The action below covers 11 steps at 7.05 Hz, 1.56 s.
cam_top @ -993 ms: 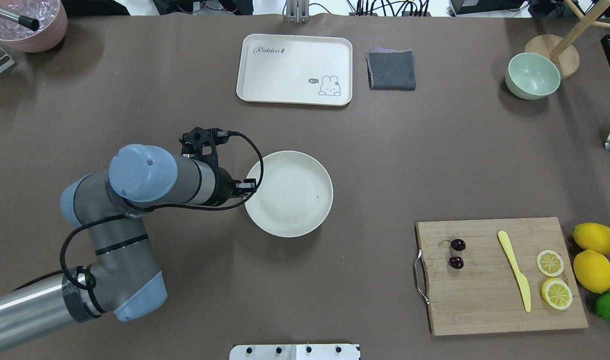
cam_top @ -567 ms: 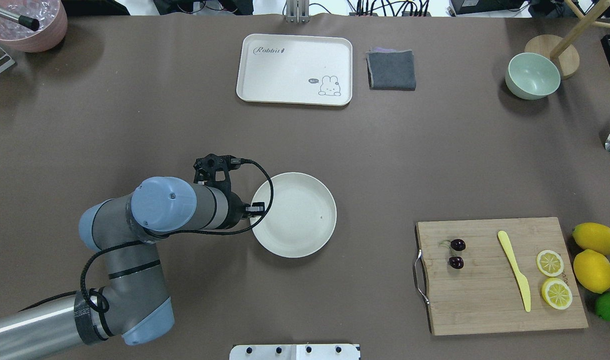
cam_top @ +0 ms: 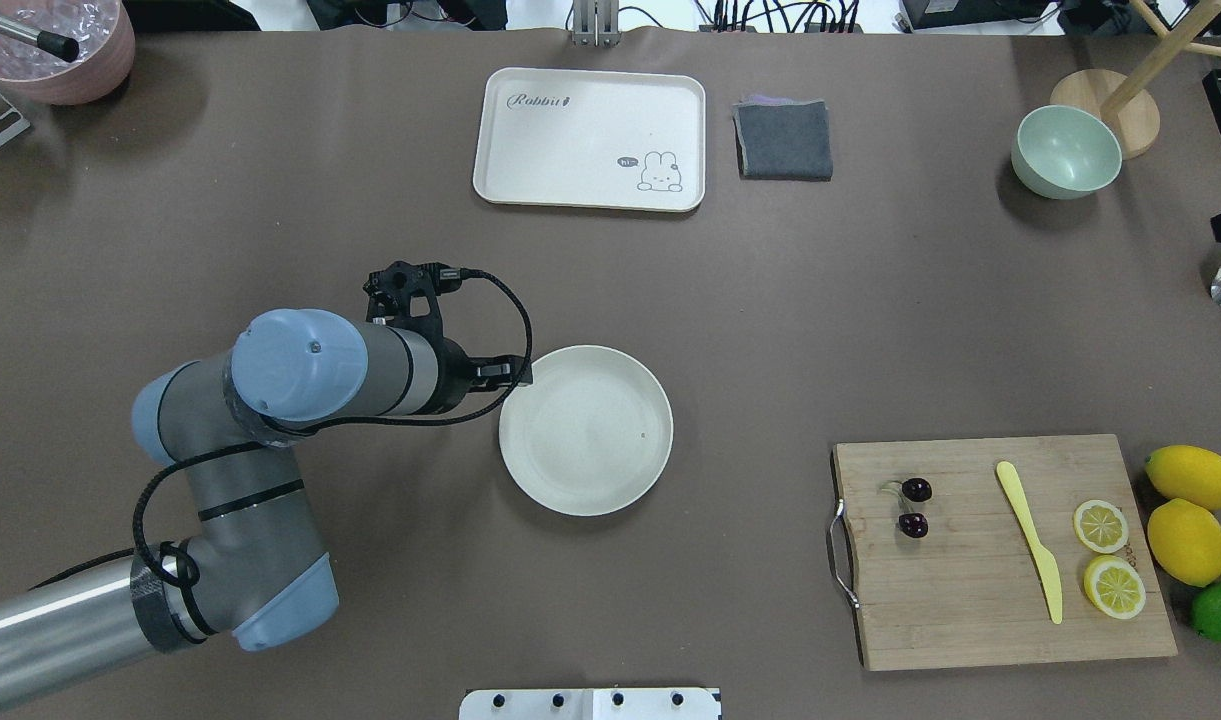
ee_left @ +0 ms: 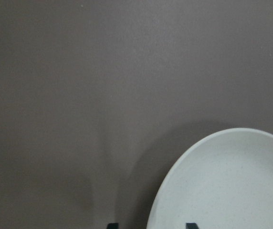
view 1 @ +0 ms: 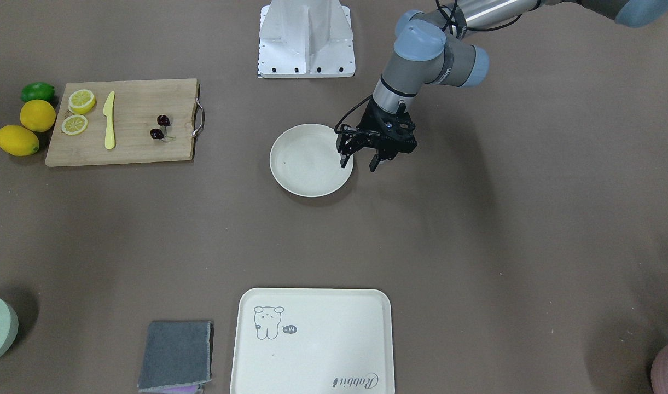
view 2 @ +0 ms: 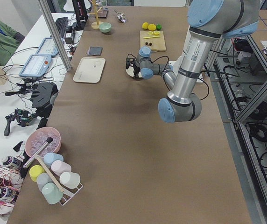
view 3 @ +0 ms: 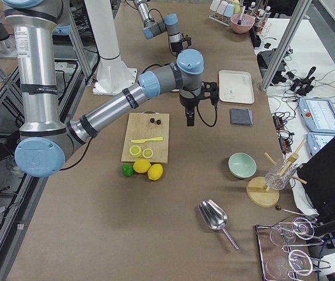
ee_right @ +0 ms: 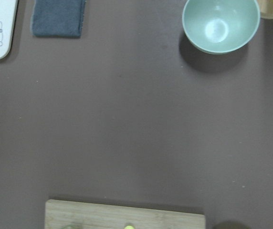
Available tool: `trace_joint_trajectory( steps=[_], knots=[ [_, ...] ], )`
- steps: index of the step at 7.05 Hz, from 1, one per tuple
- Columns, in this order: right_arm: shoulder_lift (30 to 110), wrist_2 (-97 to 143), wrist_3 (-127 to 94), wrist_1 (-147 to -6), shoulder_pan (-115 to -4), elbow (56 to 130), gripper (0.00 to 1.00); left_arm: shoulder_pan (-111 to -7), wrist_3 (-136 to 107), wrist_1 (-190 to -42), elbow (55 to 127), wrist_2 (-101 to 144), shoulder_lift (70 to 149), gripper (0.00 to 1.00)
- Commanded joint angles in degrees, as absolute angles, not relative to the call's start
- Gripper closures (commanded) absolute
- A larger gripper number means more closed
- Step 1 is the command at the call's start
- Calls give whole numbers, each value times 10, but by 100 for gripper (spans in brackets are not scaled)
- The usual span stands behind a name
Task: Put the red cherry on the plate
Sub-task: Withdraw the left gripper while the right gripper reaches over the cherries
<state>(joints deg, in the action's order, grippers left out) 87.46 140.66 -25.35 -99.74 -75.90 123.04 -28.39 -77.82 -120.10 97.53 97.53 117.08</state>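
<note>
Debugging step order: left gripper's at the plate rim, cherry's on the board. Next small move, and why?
Probably lift the left gripper straight up, clear of the plate: its jaws are open astride the rim, holding nothing, while the cherry lies on the board, well off to the robot's right.

The left arm (view 2: 189,65) rises large in front and reaches down the brown bench (view 2: 115,154). Its black pincer (view 2: 130,64) hangs at the plate (view 2: 133,73), its fingers standing apart. Beyond, the red cherry (view 2: 147,43) lies on a wooden board (view 2: 158,43) near 2 lemons (view 2: 152,27), and a cream tray (view 2: 89,70) lies near the plate, away from the robot.
</note>
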Motion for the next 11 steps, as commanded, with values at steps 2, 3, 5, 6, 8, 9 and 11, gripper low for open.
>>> trace_joint_trajectory(
  steps=[2, 3, 5, 6, 8, 9, 11],
  knots=[
    [887, 1310, -550, -825, -566, 1246, 0, -343, -769, -1199, 977, 977, 1166, 2],
    [914, 1242, -616, -777, -492, 1245, 0, -351, -769, -1199, 975, 976, 1164, 2],
    [942, 1167, -683, -743, -400, 1237, 0, -356, -710, -1200, 963, 972, 1164, 2],
    [937, 1145, -696, -738, -366, 1224, 0, -357, -705, -1200, 962, 965, 1164, 2],
    [941, 1119, -721, -629, -331, 1145, 1, -356, -704, -1200, 962, 963, 1154, 2],
    [940, 1108, -721, -627, -321, 1137, 1, -356, -704, -1200, 962, 963, 1151, 2],
    [940, 1088, -721, -628, -291, 1133, 2, -357, -704, -1201, 963, 963, 1151, 2]
  ],
)
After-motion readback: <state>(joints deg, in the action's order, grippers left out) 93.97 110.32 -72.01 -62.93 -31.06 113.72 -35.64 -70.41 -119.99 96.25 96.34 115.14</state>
